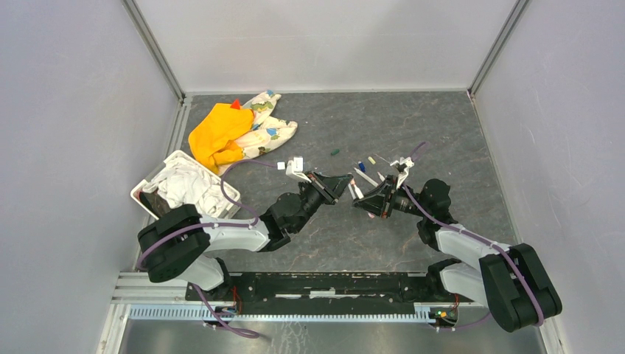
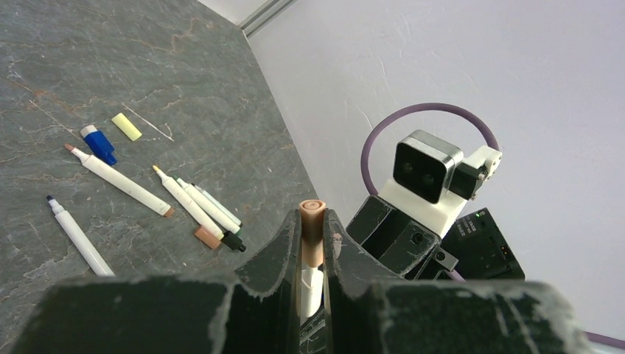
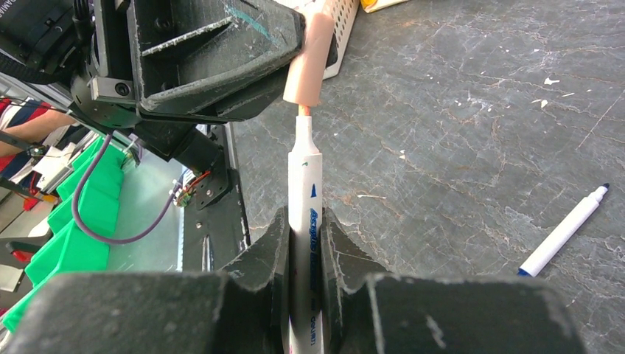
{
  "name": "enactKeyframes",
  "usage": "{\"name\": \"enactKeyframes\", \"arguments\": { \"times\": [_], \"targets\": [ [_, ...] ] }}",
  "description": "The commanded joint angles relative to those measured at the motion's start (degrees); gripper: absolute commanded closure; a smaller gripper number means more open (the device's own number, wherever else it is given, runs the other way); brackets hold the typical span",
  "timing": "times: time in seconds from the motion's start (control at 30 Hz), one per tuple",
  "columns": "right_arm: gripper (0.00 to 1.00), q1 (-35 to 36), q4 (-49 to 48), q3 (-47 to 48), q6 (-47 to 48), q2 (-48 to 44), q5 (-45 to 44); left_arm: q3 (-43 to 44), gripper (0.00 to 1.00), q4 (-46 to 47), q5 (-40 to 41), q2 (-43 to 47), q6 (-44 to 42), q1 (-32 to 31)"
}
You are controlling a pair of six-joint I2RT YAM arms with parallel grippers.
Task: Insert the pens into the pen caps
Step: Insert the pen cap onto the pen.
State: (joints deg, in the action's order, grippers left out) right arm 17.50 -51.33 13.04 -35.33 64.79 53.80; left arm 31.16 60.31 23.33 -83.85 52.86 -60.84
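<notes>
Surroundings, all placed from the peach cap [image 2: 312,221].
- On the dark stone-patterned table [image 1: 442,133], just beyond the peach cap, a loose cluster is noted. It holds a blue cap [image 2: 98,144], a pale yellow cap [image 2: 126,126] close beside it, and a thin bare stick [image 2: 151,123].
- Several loose pens [image 2: 121,183] lie flat in the same cluster, with a short tan piece [image 2: 208,237] at their near ends.
- A dark-tipped pen [image 2: 77,232] lies a little apart from that cluster.
- A dark green cap [image 1: 334,152] lies alone, farther beyond the peach cap.
- Well to the left of the peach cap, a white basket [image 1: 155,172] holding a white cloth [image 1: 184,184] is seen.
- Beyond the basket, an orange cloth [image 1: 214,133] and a patterned cloth [image 1: 269,125] lie touching.
- In the left wrist view, the other arm's wrist camera [image 2: 426,173] is seen beyond the peach cap, up and to the right.

Task items.
- The peach cap is clamped between the fingers of the left gripper [image 2: 312,225] and is held above the table. Its upper part is flanked by the fingers, and its mouth is left exposed.
- The right gripper [image 3: 304,221] is closed around the held pen [image 3: 304,177]. The barrel is white with blue lettering, and the tip is orange-red.
- The held pen is lined up with the peach cap, tip at the cap's mouth. Whether the tip has entered cannot be told.
</notes>
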Motion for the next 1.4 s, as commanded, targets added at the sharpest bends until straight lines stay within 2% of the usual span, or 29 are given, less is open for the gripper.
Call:
{"name": "enactKeyframes", "arguments": {
  "times": [0.0,0.4,0.5,0.7,1.0,1.37],
  "targets": [
    [1.0,-0.39,-0.78,1.21,-0.79,-0.37,-1.77,1.67,0.98,2.95,-0.82,-1.22,1.03,-0.35],
    [1.0,-0.38,2.39,1.74,1.18,-0.97,-3.77,4.4,0.98,0.94,5.02,-3.41,-0.56,-4.8],
    [1.0,-0.58,7.9,3.38,3.58,-1.49,-5.9,5.23,0.98,-1.7,9.71,-3.08,-1.95,-7.24],
    [1.0,-0.97,8.96,3.62,4.33,-2.24,-6.6,9.36,0.98,-13.37,20.53,-2.56,-3.88,-11.86],
    [1.0,-1.12,8.93,3.45,4.21,-2.72,-7.0,11.9,0.98,-16.41,30.78,-3.14,-5.92,-16.05],
    [1.0,-1.17,8.5,3.61,5.94,-4.08,-5.29,13.34,0.98,-16.28,26.94,-3.92,-7.59,-16.85]
  ]
}}
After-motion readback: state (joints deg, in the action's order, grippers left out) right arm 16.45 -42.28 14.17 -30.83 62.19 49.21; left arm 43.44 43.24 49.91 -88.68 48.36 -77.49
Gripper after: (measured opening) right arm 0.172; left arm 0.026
